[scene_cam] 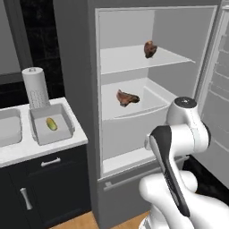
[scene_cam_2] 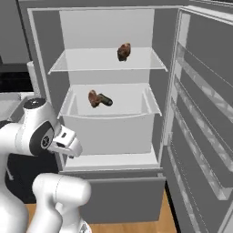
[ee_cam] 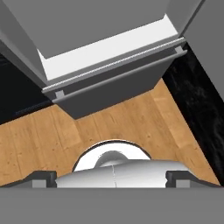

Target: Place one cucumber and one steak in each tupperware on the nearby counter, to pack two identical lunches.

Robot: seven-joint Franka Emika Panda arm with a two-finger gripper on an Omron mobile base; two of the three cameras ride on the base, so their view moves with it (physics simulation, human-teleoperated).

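One steak (scene_cam: 150, 49) (scene_cam_2: 124, 52) lies on the open fridge's upper shelf. A second steak (scene_cam: 126, 98) (scene_cam_2: 93, 98) sits on the shelf below, with a dark green cucumber (scene_cam_2: 105, 100) right beside it. On the counter to the left, a light grey tupperware (scene_cam: 63, 118) holds a yellowish-green cucumber (scene_cam: 52, 124). Another tupperware (scene_cam: 10, 129), with nothing in it, shows at the left edge. My gripper (ee_cam: 111, 178) points down at the floor in front of the fridge's base, open and holding nothing.
The fridge door (scene_cam_2: 205, 113) stands open on the right. A paper towel roll (scene_cam: 36, 87) stands behind the tupperware. Dark cabinets (scene_cam: 49, 188) sit under the counter. Wooden floor (ee_cam: 131, 118) lies below my hand.
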